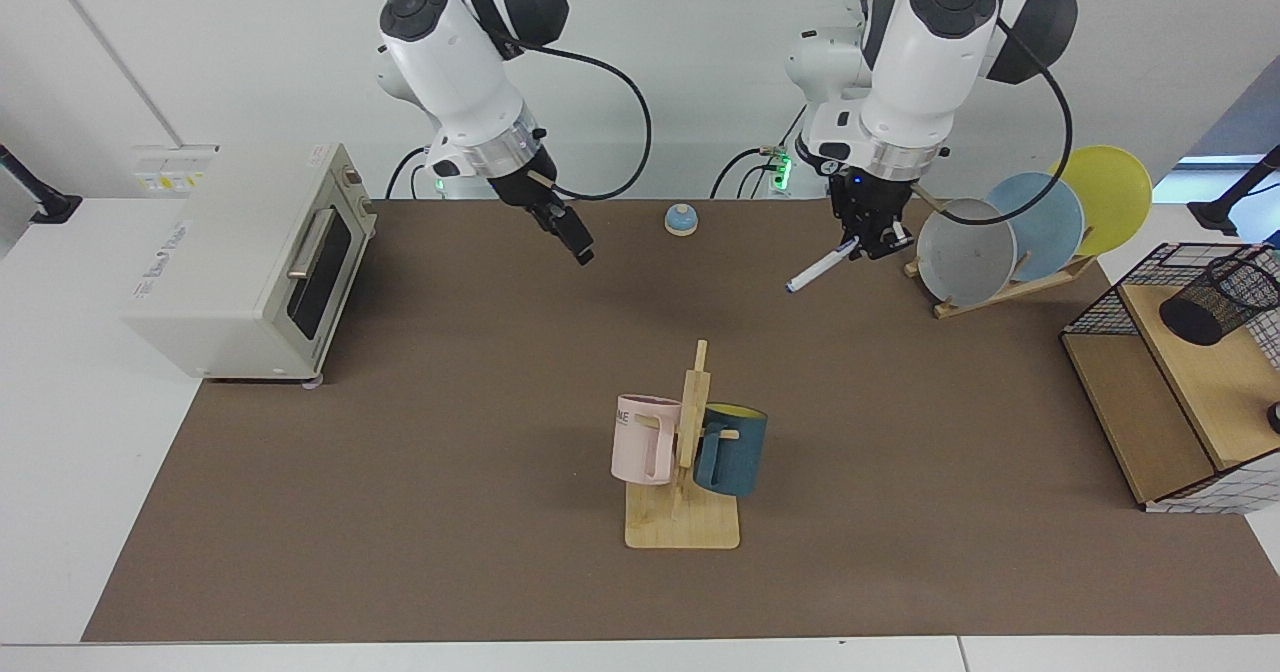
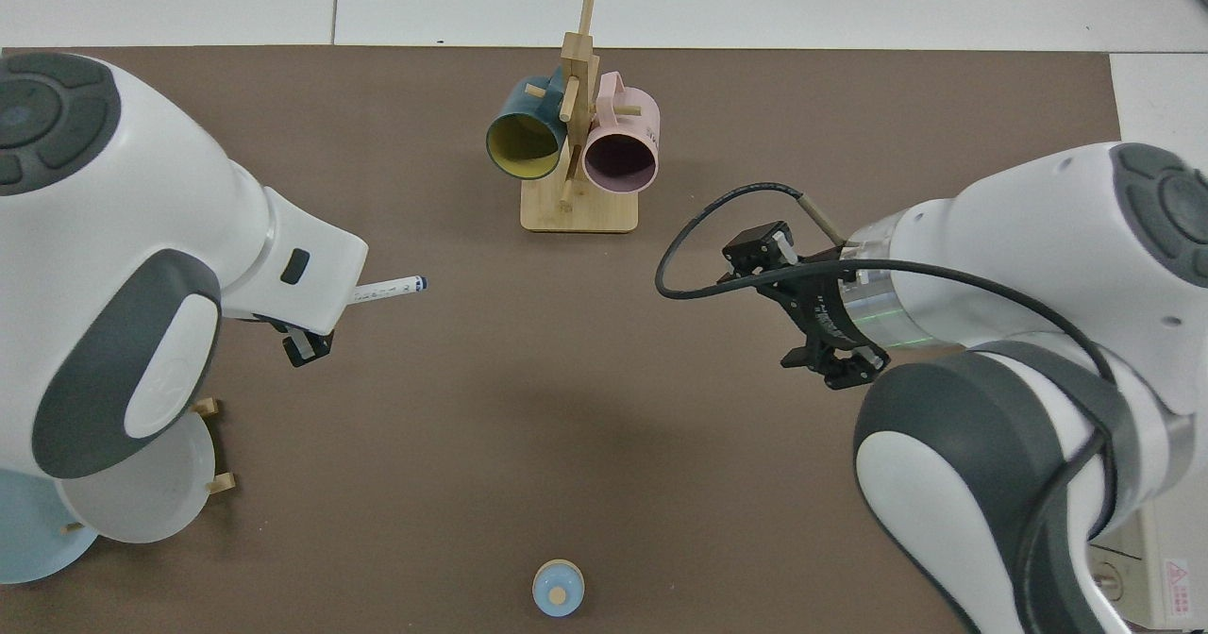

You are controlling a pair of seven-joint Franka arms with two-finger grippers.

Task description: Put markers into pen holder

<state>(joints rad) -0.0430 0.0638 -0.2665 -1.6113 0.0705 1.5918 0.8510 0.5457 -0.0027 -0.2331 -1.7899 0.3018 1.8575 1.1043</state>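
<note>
One slim white marker with blue ends (image 1: 820, 269) hangs tilted above the brown mat (image 1: 450, 432), pinched at its upper end by the left gripper (image 1: 872, 242) beside the grey plate (image 1: 966, 251). Well apart, the small black wire-mesh pen holder (image 1: 1218, 301) stands on the wooden shelf (image 1: 1215, 387). Empty, the right gripper (image 1: 568, 233) hovers near the cream toaster oven (image 1: 250, 262), fingers spread.

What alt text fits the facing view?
The left claw holds a marker aslant above the brown mat, beside the plate rack. The right claw hangs open near the toaster oven. The pen holder stands on a wooden shelf.

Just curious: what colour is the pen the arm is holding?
The pen is white with a blue tip, clearest in the top view.
</note>
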